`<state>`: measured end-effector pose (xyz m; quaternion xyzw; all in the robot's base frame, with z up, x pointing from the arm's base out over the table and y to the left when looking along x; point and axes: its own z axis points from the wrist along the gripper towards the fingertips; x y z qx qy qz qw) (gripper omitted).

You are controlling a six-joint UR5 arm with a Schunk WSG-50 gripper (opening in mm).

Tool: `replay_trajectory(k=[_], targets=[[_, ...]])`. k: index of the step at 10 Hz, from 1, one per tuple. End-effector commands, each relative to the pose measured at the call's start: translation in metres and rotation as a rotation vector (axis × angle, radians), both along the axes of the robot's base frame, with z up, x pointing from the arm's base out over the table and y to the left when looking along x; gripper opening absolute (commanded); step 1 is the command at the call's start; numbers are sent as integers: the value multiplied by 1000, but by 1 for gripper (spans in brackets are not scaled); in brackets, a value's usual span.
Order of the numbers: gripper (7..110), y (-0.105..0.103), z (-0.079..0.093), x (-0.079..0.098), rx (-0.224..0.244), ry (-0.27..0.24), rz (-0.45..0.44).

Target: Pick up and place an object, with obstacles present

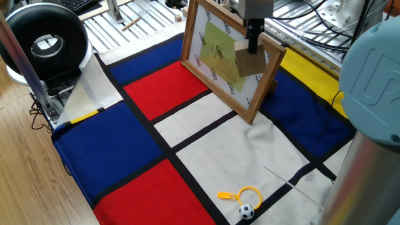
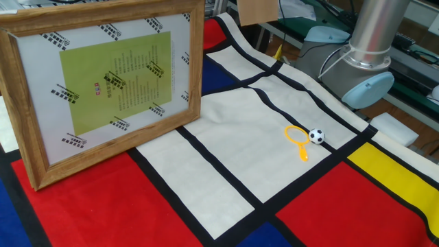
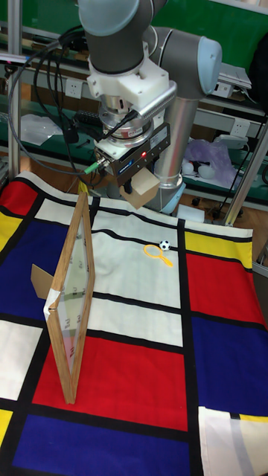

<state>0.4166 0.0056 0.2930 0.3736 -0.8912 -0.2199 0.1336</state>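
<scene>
The object, a light-tan wooden cube (image 1: 250, 62), hangs in the air with my gripper (image 1: 254, 47) shut on its top. In one fixed view it overlaps the upper right part of the obstacle, a large upright wooden-framed picture (image 1: 212, 50) with a yellow-green printed sheet. The other fixed view shows the cube (image 2: 258, 9) at the top edge, right of the picture (image 2: 110, 82). In the tall fixed view the cube (image 3: 143, 191) and gripper (image 3: 135, 181) hover above and beyond the frame's (image 3: 74, 297) top far corner.
A yellow ring (image 1: 249, 194) and a tiny football (image 1: 247, 212) lie on a white panel of the coloured cloth (image 1: 144, 144). A black round device (image 1: 44, 40) stands at the left. The robot's base (image 2: 367, 55) is behind the cloth.
</scene>
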Motion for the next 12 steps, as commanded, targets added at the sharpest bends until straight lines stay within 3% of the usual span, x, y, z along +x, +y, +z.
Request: replay_trajectory(k=[1, 3, 7, 12], targets=[[7, 9, 4, 2, 25, 3, -38], [7, 23, 4, 6, 41, 4, -68], [7, 50, -6, 14, 25, -3, -101], [7, 63, -32, 22, 9, -31, -109]])
